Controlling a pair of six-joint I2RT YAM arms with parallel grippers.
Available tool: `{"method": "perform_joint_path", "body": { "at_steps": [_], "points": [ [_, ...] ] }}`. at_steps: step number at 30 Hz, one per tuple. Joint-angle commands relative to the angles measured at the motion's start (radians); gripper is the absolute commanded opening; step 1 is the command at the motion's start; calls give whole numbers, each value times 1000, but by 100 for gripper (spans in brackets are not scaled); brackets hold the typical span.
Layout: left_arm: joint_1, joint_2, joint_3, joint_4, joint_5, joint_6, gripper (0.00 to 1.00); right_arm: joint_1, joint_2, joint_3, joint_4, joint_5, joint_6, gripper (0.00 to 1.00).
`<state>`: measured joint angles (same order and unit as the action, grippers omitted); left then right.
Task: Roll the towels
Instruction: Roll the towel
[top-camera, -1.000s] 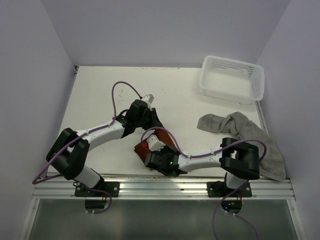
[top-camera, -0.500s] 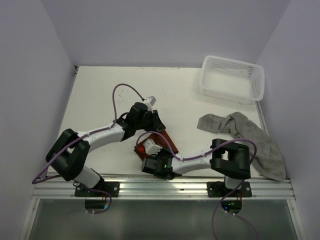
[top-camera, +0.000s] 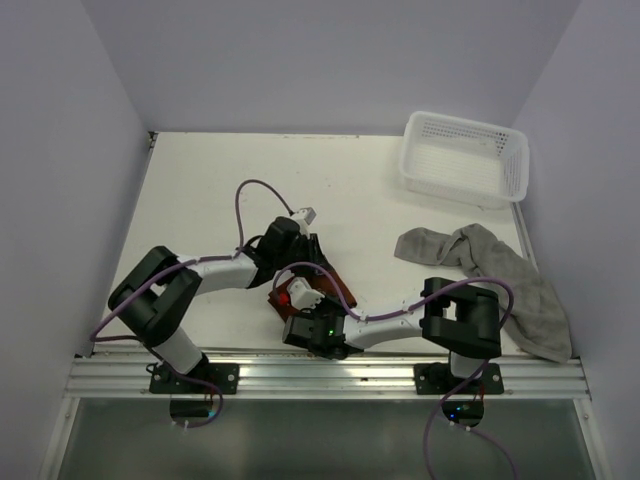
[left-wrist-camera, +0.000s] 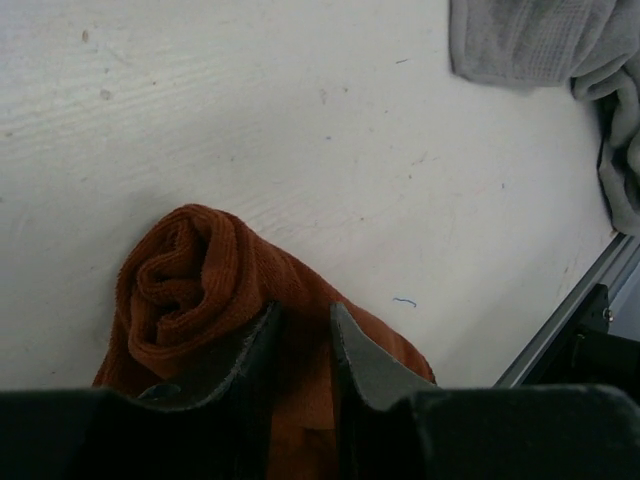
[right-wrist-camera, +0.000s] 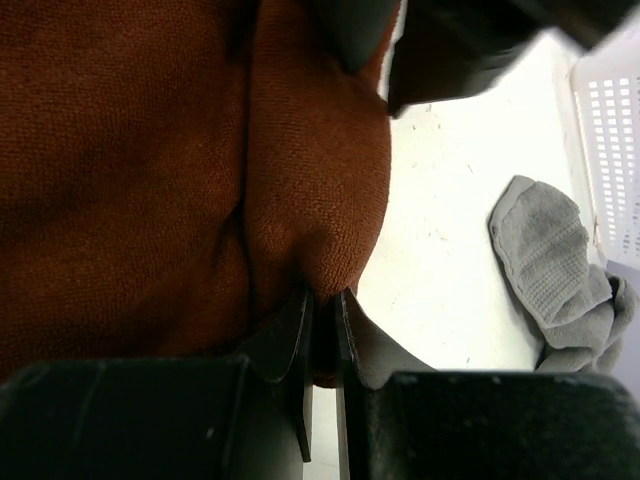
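The rust-brown towel (top-camera: 335, 285) lies near the table's front middle, partly rolled; its curled end shows in the left wrist view (left-wrist-camera: 185, 285). My left gripper (top-camera: 305, 255) is part open at a fold of it (left-wrist-camera: 300, 320). My right gripper (top-camera: 300, 295) is shut on the towel's edge (right-wrist-camera: 325, 300), and the brown cloth (right-wrist-camera: 150, 170) fills most of the right wrist view. The grey towel (top-camera: 500, 275) lies crumpled at the right of the table, apart from both grippers; it also shows in the left wrist view (left-wrist-camera: 540, 45) and the right wrist view (right-wrist-camera: 550, 260).
A white mesh basket (top-camera: 465, 160) stands at the back right corner. The metal rail (top-camera: 330, 375) runs along the table's front edge near my right gripper. Walls enclose the table on the left, back and right.
My left arm has folded in, its elbow moving right and toward the towel. The right arm drew in between the first two frames and has held still since. The brown towel has bunched tighter.
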<state>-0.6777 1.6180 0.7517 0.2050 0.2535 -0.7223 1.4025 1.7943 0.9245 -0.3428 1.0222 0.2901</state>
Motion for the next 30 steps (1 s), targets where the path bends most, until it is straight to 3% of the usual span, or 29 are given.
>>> {"method": "perform_joint_path", "body": {
  "at_steps": [1, 6, 14, 21, 26, 30],
  "points": [
    [-5, 29, -38, 37, -31, 1, 29, 7, -7, -12, 25, -34, 49, 0],
    [-5, 52, -80, 56, -48, -5, 29, 6, -26, -12, 31, -47, 64, 3],
    [-5, 71, -81, 56, -59, -6, 29, -16, -176, -62, 74, -65, 90, 38],
    [-3, 69, -84, 50, -59, -5, 29, -45, -354, -92, 91, -155, 119, 48],
    [-3, 60, -84, 47, -62, -6, 29, -109, -492, -159, 136, -343, 190, 51],
    [-3, 51, -83, 37, -71, -3, 29, -282, -591, -254, 258, -582, 268, 52]
  ]
}}
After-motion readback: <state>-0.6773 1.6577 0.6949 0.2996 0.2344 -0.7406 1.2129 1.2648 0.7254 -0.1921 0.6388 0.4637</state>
